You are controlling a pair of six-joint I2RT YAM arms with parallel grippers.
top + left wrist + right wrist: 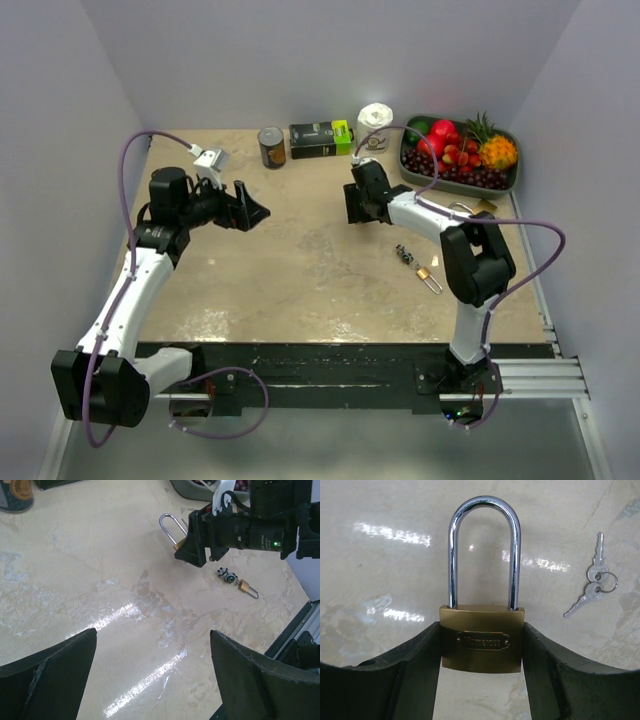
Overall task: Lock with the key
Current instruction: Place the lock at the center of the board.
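We have right hand [481,652] clamped on padlock [481,622] body; left hand [152,635] wide open, empty. Hold steady, send left for keys [594,580] on desk [380,570].

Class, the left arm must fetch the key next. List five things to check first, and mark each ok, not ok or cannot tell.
1. Brass padlock with chrome shackle clamped in the right gripper: ok.
2. Both shackle legs seated in the padlock's body: ok.
3. Two silver keys on a ring lying free on the beige table, apart from the padlock: ok.
4. Left gripper open and empty: ok.
5. Keyhole turned where a key can enter: cannot tell, the body's underside is hidden.
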